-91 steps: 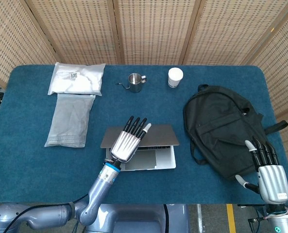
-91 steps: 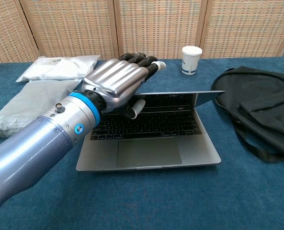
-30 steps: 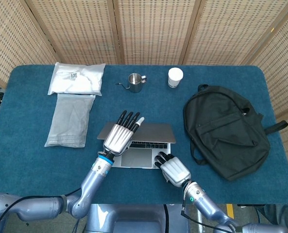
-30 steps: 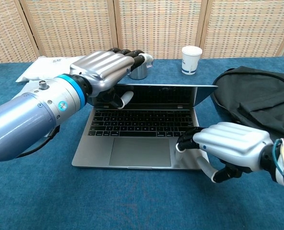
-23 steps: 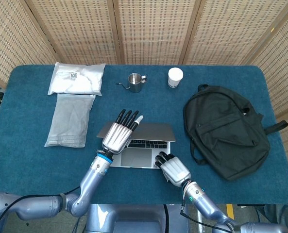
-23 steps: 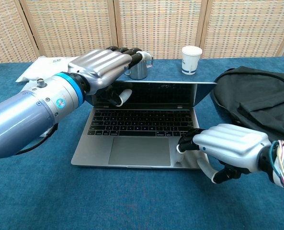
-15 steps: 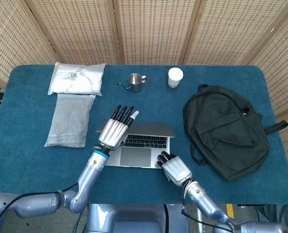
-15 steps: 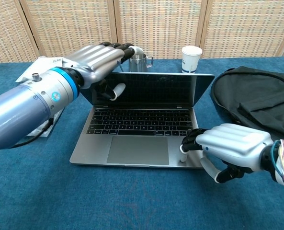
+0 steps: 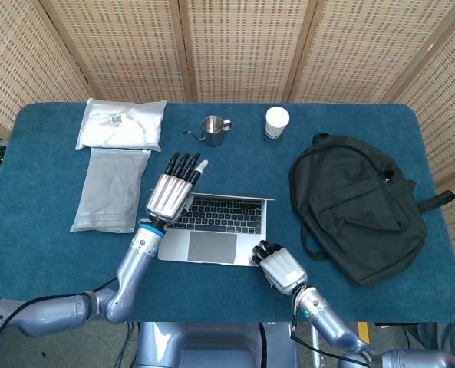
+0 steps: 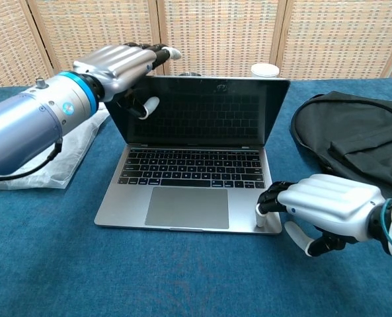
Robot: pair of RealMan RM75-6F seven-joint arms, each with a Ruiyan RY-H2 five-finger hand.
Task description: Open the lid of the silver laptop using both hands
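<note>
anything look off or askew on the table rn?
Nothing stands out. Silver laptop sits flat, lid up; left hand at the lid's top corner, right hand pressing the base's front corner. Paper cup upright.

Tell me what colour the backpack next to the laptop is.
Black. The backpack shows best in the head view, lying right of the silver laptop.

Paper cup [image 10: 265, 69] in chest view mostly hidden behind laptop lid [image 10: 199, 109], only rim showing; steel cup hidden there too, bar sliver; left hand [image 10: 119, 66] covers lid's top left corner; right hand [image 10: 328, 210] wrist cut by right edge; backpack [image 10: 354, 142] cut by right edge; plastic bag [image 10: 53, 158] partly behind left arm
</note>
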